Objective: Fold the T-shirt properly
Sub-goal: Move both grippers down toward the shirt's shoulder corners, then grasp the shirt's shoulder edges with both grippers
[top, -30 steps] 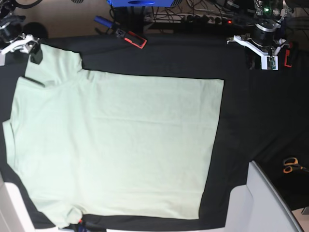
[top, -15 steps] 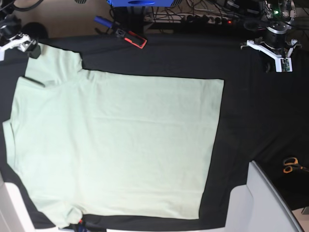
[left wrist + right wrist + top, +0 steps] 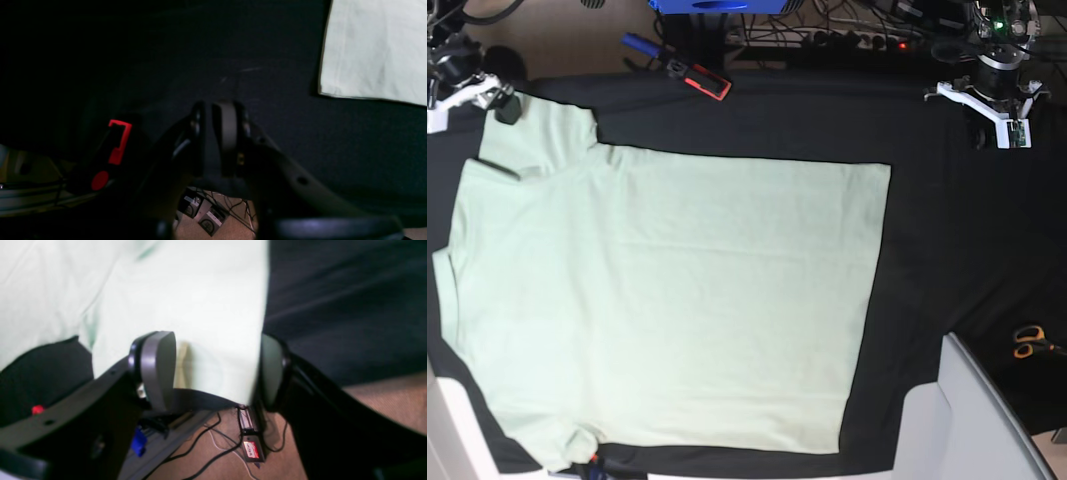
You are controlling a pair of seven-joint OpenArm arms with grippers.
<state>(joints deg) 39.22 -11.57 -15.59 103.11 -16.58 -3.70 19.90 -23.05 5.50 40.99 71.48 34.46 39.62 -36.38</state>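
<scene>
The pale mint-green T-shirt (image 3: 667,290) lies spread flat on the black tablecloth, its sleeve at the upper left and its hem on the right. My right gripper (image 3: 502,106) sits at the tip of that upper sleeve. In the right wrist view the right gripper (image 3: 213,346) is open, and the sleeve's edge (image 3: 200,306) lies between its fingers. My left gripper (image 3: 982,125) hovers over bare cloth at the upper right, well off the shirt. Seen from the left wrist, the left gripper (image 3: 208,111) is shut on nothing, with the shirt's hem corner (image 3: 373,50) far ahead to the right.
A red-and-black tool (image 3: 707,82) lies at the table's back edge, and a similar red-marked one (image 3: 115,150) sits left of the left gripper. Orange scissors (image 3: 1027,342) rest at the right edge. A grey-white panel (image 3: 977,420) fills the lower right corner. Cables run behind the table.
The left arm has drawn back to the right, away from the shirt's hem. The right gripper has stayed at the sleeve tip, its fingers standing a little closer together.
</scene>
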